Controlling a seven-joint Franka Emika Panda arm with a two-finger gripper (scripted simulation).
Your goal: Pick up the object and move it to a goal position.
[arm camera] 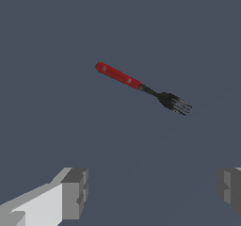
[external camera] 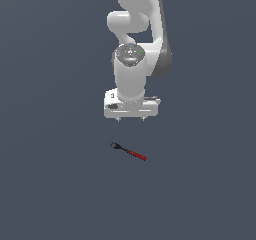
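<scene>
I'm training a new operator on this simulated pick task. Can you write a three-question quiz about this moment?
1. True or false: the white robot gripper is already holding the small fork with a red handle and black prongs.
2. In the wrist view, are the fingers A) spread apart or B) pressed together?
3. Fill in: in the exterior view, the fork's ____ end points towards that view's right.

Key: 1 false, the fork lies on the plain dark surface; 2 A; 3 red handle.
</scene>
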